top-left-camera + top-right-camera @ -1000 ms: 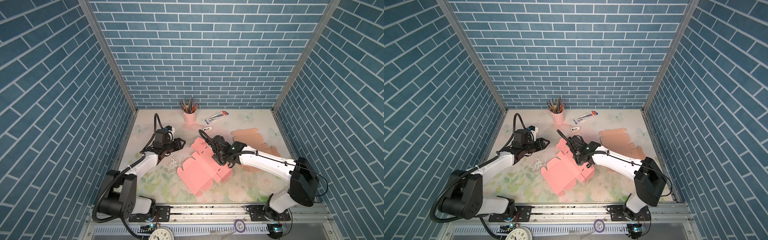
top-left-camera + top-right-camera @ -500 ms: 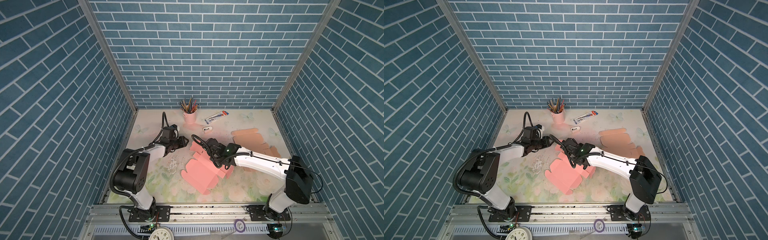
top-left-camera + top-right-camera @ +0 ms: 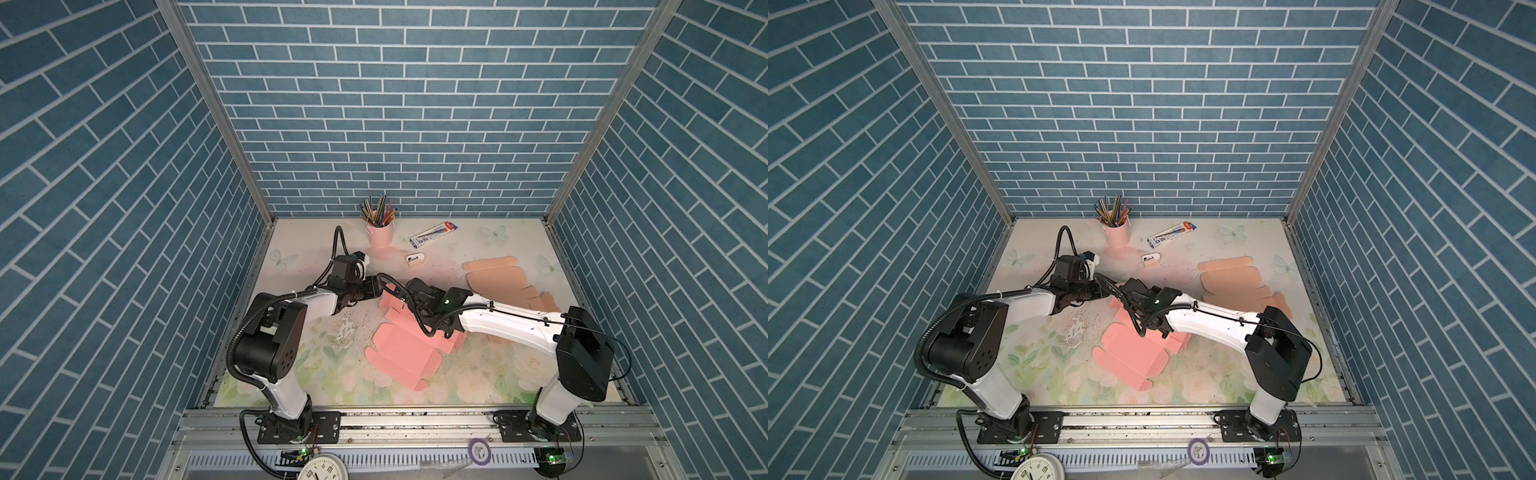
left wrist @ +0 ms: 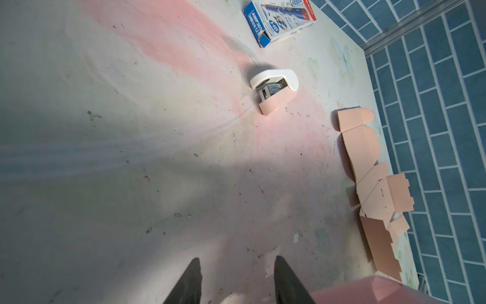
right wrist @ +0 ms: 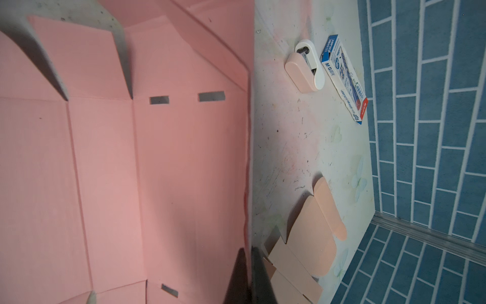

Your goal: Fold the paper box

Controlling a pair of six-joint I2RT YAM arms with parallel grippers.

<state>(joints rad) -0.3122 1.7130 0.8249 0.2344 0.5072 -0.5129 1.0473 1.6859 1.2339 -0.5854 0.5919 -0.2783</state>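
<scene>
I count two pincers: my left pincer (image 4: 237,259) and my right pincer (image 5: 249,251). There is one pink paper sheet (image 3: 401,353), its edge at my right pincer.

Ahead of my left pincer, well apart from it, I see:
- one small white and pink tool (image 3: 415,258)
- one pencil box (image 3: 433,233)
- one pink cup (image 3: 380,235), holding pencils (image 3: 378,208) packed too tight for me to count

Out past my right pincer lie peach card cut-outs (image 3: 496,276), overlapped, so I cannot tell how many. Far behind both pincers, by my bases, there is one clock (image 3: 322,471) and one purple tape ring (image 3: 479,450).
</scene>
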